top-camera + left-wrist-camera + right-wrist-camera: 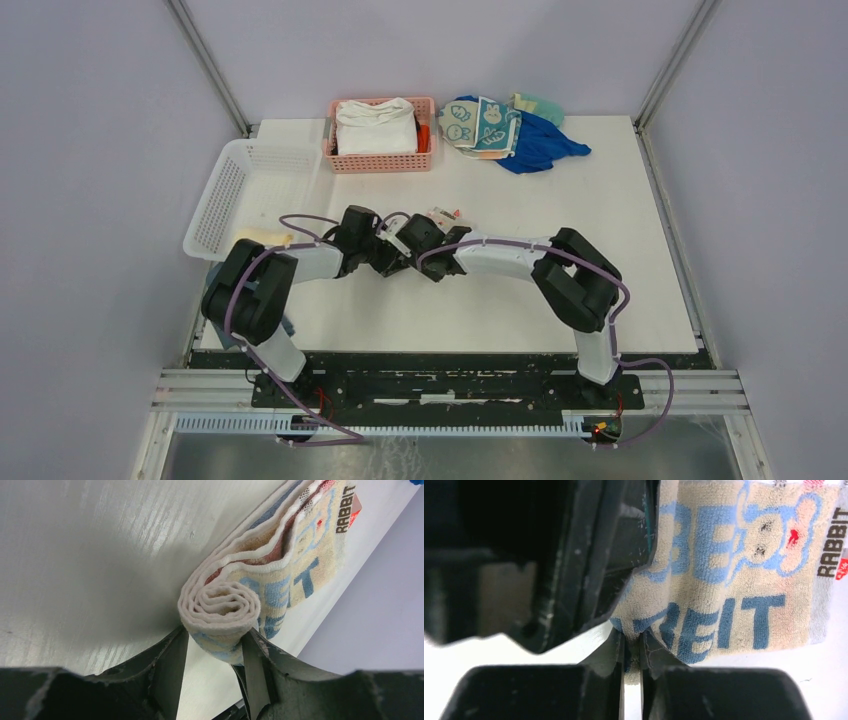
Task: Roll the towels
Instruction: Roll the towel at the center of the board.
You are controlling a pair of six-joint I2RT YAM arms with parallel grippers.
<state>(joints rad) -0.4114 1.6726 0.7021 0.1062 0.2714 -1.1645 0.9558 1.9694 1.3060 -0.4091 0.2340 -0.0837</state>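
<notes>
Around the rolled end of the beige blue-lettered terry towel (220,602), the left claw (215,634) sits half open — fingers loosely either side of the coil. Right claw (633,641) — nearly closed, nipping that towel's flat edge.

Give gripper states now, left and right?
Left gripper: half open around the rolled end of the RABBIT towel.
Right gripper: closed, pinching the same towel's edge.

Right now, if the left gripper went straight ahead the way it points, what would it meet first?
The rolled end of the RABBIT towel, which sits between the fingers of the left gripper. Beyond it lies the towel's unrolled length on the table; depth there is unclear.
</notes>
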